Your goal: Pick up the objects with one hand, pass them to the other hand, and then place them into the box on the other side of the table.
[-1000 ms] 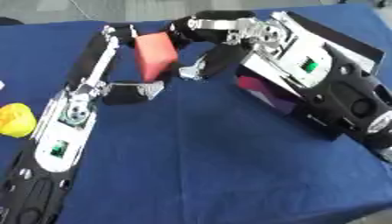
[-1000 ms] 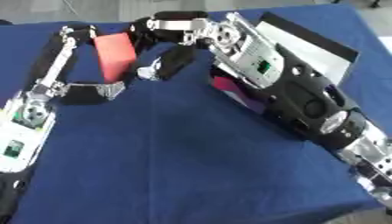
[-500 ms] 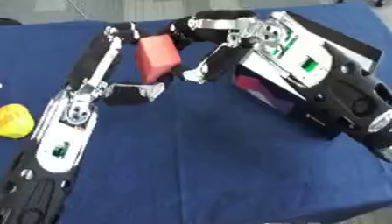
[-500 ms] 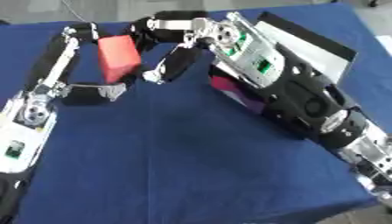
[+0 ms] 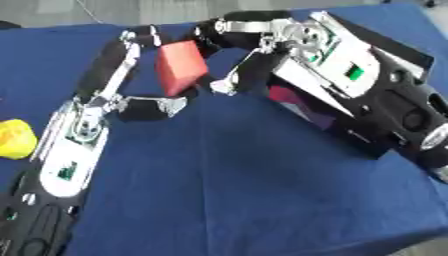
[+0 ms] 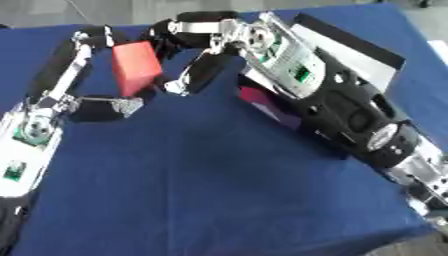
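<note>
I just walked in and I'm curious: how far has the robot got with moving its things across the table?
It is at the hand-over. The red block is off the blue table, held between the left robot hand and the right robot hand; which one carries it I cannot tell. Left to do: place it in the box on the right. A yellow thing waits at the left edge.

From my feed the worktop (image 5: pixel 227 190) is covered edge to edge in a dark blue cloth (image 6: pixel 192 200), a bit rumpled but otherwise plain. Past its far edge there's a strip of pale grey floor (image 5: pixel 131 10), with a thin dark cable (image 5: pixel 86 9) trailing across it near the top. Another sliver of the same pale floor shows off the cloth's right side. That's about all the background I get.
</note>
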